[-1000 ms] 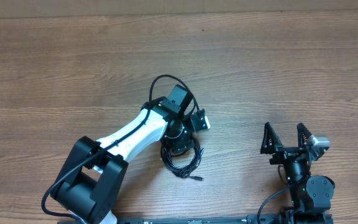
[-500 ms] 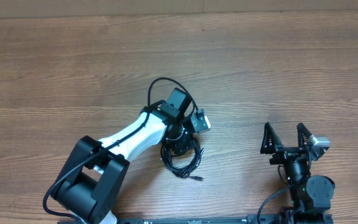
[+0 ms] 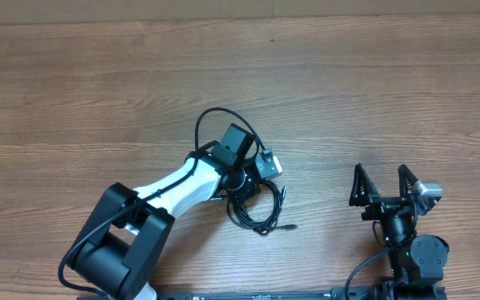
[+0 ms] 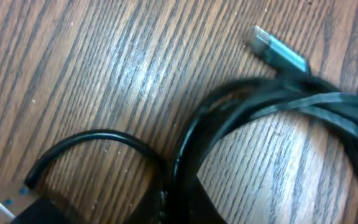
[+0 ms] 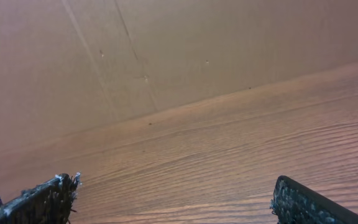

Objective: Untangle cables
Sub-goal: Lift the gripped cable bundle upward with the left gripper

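Observation:
The cables point(image 3: 261, 210) lie as a small black coiled bundle on the wooden table, just below and right of my left gripper point(image 3: 242, 188). The left wrist view shows the cables point(image 4: 241, 118) looping close up, with a silver-tipped plug point(image 4: 272, 46) at the upper right. A strand runs down into my left gripper point(image 4: 179, 211), which is shut on it. At the lower right, well apart from the bundle, my right gripper point(image 3: 382, 185) stands open. Only bare wood shows between its fingers point(image 5: 39, 202).
A thicker black arm wire point(image 3: 211, 121) loops above the left wrist. A brown cardboard wall point(image 5: 166, 50) closes off the table's far edge. The base of the left arm point(image 3: 115, 242) fills the lower left.
My left gripper has closed on the cables. The bundle has shifted right and slightly up, its loose plug end swinging out to the right. The right arm has not moved.

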### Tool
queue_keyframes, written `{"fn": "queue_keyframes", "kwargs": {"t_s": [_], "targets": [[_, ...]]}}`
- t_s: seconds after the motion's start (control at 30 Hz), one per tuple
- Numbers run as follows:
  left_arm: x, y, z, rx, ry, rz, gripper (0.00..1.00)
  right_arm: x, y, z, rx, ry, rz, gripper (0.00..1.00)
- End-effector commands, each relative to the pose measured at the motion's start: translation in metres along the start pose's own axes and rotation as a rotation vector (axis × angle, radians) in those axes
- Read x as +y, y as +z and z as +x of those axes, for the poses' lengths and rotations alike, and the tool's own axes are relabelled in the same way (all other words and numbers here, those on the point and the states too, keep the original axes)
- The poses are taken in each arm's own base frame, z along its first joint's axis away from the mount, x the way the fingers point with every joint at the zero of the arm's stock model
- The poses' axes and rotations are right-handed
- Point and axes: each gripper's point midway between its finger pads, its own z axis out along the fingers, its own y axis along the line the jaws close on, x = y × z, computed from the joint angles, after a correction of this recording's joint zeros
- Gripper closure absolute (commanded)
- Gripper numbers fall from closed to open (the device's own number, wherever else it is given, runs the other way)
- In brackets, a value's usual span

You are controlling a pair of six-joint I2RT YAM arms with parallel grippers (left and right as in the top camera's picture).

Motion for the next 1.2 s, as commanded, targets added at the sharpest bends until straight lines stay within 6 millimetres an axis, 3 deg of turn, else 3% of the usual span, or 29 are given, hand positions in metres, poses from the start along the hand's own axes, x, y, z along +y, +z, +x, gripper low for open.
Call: {"fn": "queue_keyframes", "kwargs": {"t_s": [0.0, 0.2, 0.43, 0.87, 1.0, 1.17], "targets": [[-0.010, 0.011, 0.021, 0.056, -0.039, 0.021, 0.96, -0.003, 0.000, 0.001, -0.009, -0.008, 0.011, 0.00], [0.000, 0.007, 0.004, 0.013, -0.244, -0.007, 0.96, -0.003, 0.000, 0.001, -0.009, -0.008, 0.011, 0.00], [0.038, -0.017, -0.025, -0.047, -0.808, -0.156, 0.96, -0.003, 0.000, 0.001, -0.009, -0.008, 0.011, 0.00], [0.053, -0.056, -0.057, -0.078, -1.201, -0.153, 0.96, -0.003, 0.000, 0.001, -0.009, -0.008, 0.011, 0.00], [0.060, -0.059, -0.051, -0.087, -1.350, -0.183, 0.96, -0.003, 0.000, 0.001, -0.009, -0.008, 0.011, 0.00], [0.064, -0.064, -0.017, -0.031, -1.706, -0.294, 0.96, -0.003, 0.000, 0.001, -0.009, -0.008, 0.011, 0.00]]}}
